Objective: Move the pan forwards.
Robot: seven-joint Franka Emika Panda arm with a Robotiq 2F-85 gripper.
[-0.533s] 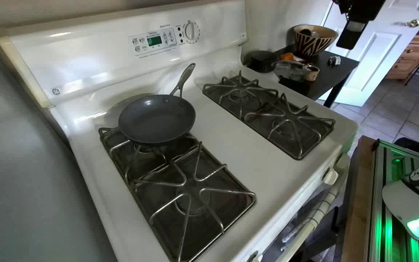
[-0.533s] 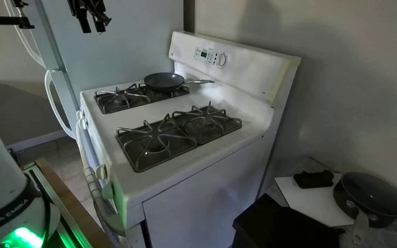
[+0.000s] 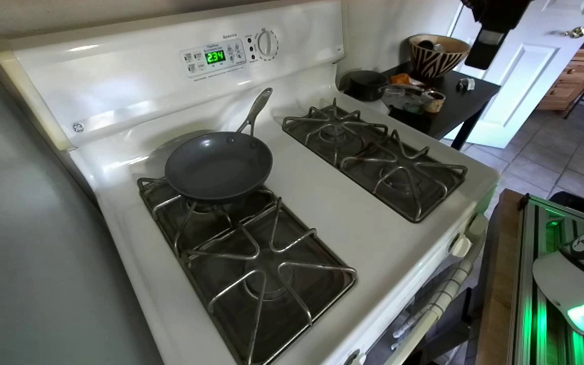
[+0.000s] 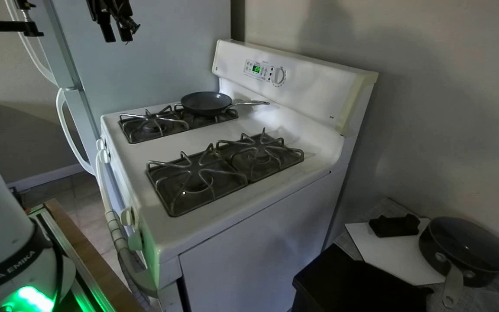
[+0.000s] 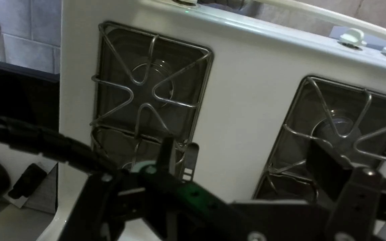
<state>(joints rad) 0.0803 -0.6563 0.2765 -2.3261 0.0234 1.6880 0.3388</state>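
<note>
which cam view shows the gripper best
The wrist view: it shows the gripper close up along the bottom of the picture, with both fingers in sight and apart. Both exterior views show only its lower end, small and cut off by the top edge.

The shallow dark grey pan [image 3: 219, 166] sits upright on a rear burner grate [image 3: 184, 226], handle [image 3: 258, 107] angled backward
</note>
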